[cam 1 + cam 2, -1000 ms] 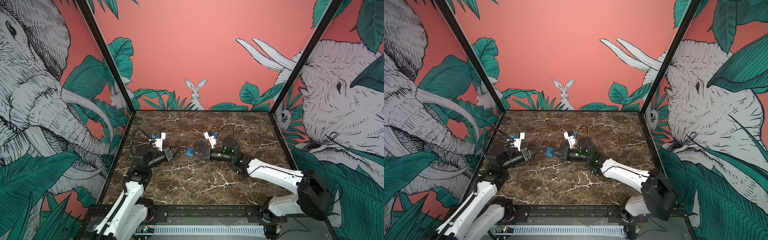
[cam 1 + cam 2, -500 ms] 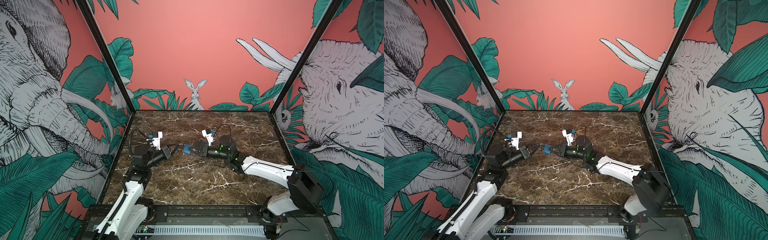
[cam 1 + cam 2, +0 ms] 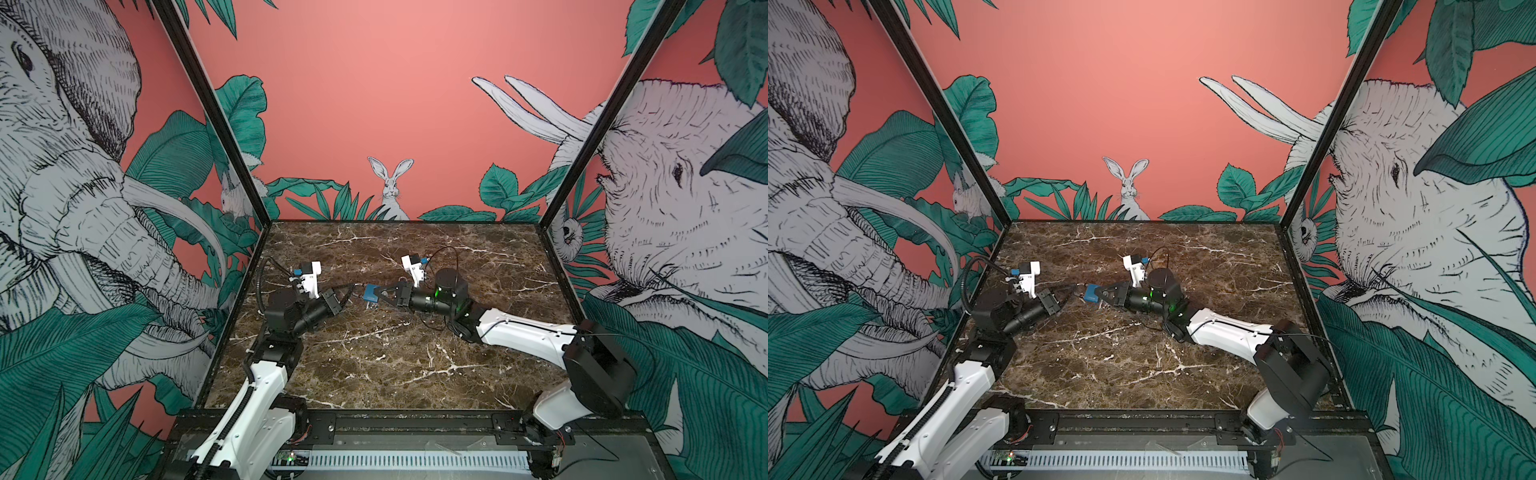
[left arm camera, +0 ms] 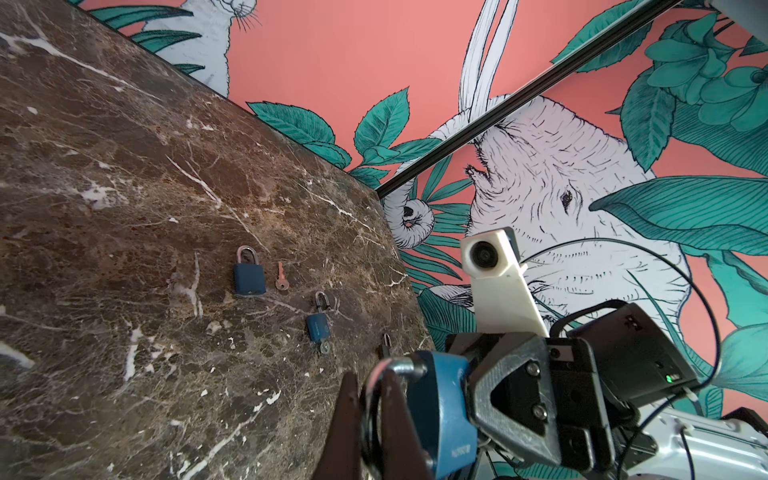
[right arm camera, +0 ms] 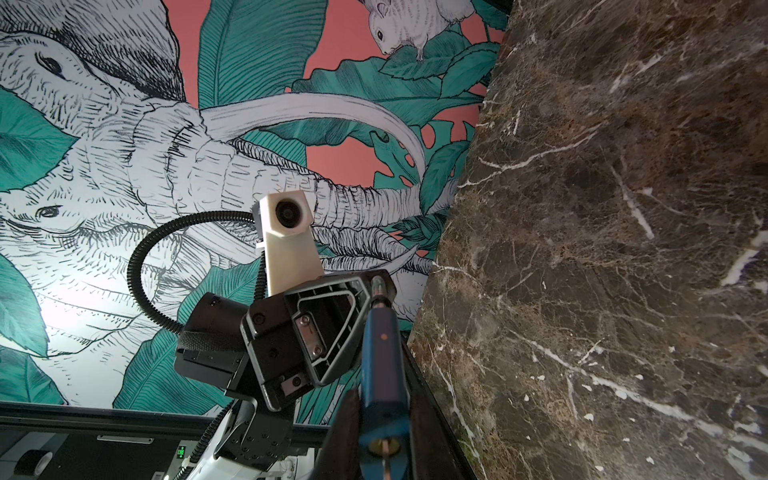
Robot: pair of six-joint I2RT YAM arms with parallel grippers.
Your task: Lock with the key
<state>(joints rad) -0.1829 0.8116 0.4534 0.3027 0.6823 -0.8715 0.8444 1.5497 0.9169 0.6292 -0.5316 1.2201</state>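
Observation:
A blue padlock [image 3: 369, 292] [image 3: 1090, 293] hangs above the marble table [image 3: 374, 365] between both grippers. My right gripper [image 5: 380, 399] is shut on its blue body [image 5: 380, 365]. My left gripper [image 4: 370, 380] is shut on its silver shackle [image 4: 399, 368], next to the blue body [image 4: 440, 411]. In both top views the left gripper [image 3: 354, 286] [image 3: 1074, 286] and the right gripper [image 3: 376, 293] [image 3: 1098, 293] meet tip to tip. A thin metal key [image 5: 386, 453] sticks out of the brass keyhole in the padlock's underside.
The left wrist view shows a larger blue padlock [image 4: 248, 276] lying on the table with a loose key [image 4: 281, 279] beside it. Close by lies a small blue padlock [image 4: 319, 326] with a key [image 4: 325, 348] in it. Patterned walls enclose the table.
Both grippers and the padlock between them have shifted a little to the left and toward the back. Both grips are unchanged.

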